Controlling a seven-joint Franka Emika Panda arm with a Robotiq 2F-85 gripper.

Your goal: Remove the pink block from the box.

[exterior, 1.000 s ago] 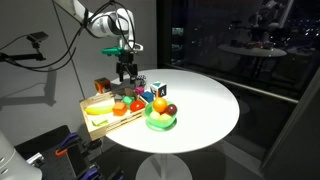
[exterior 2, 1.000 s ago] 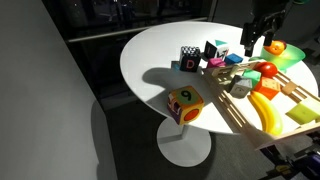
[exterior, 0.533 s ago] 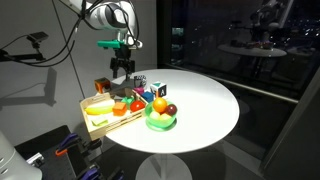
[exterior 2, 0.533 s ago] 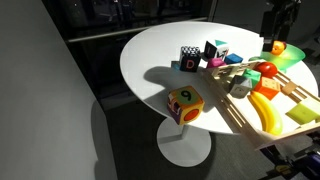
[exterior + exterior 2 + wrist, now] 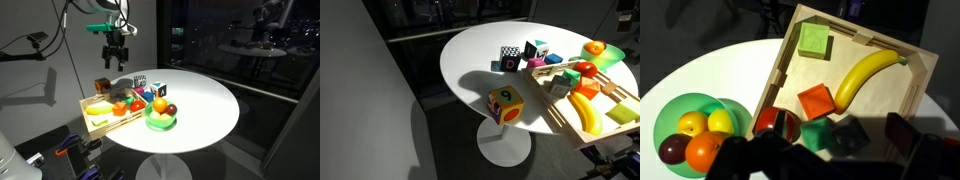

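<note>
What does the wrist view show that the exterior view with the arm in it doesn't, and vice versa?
Only the wrist view looks down into the box, showing bare wooden floor between the green block and the banana. Only the exterior view shows how high the gripper hangs above the box, plus patterned cubes on the table. Both show the box, the banana and the green bowl of toy fruit.
</note>
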